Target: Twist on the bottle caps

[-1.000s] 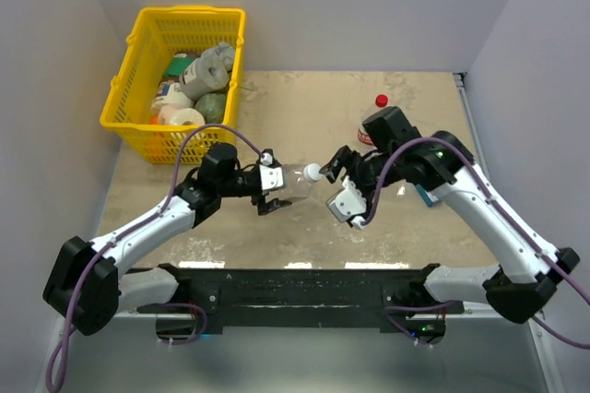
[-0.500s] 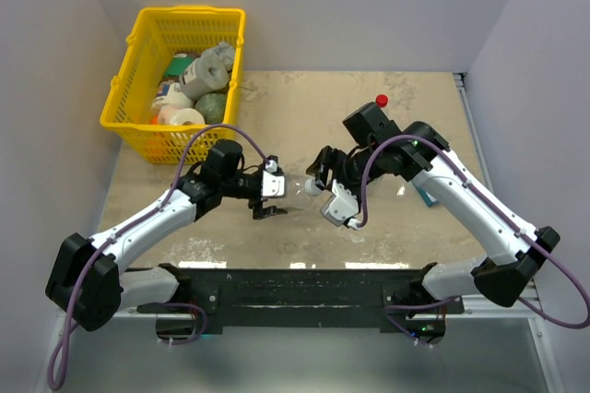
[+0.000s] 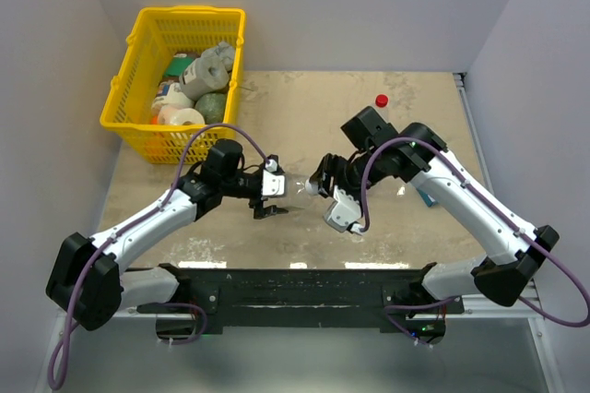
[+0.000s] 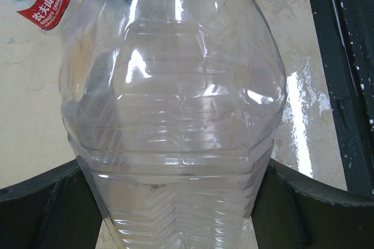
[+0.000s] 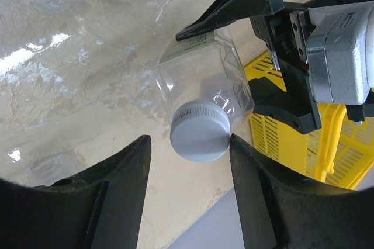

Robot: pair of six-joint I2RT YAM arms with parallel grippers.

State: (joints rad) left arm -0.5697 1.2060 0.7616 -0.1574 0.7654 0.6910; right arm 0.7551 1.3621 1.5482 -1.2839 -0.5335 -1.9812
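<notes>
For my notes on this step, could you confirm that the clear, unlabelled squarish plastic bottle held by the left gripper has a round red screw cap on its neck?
Not quite: the cap on the clear, unlabelled squarish plastic bottle held by the left gripper is a pale grey-white round screw cap, not a red one, as the right wrist view shows.

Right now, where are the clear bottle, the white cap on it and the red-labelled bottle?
clear bottle (image 4: pixel 175 114): left wrist view, middle of its body.
white cap (image 5: pixel 198 131): right wrist view, its flat top.
red-labelled bottle (image 4: pixel 42 2): left wrist view, its red label.
</notes>
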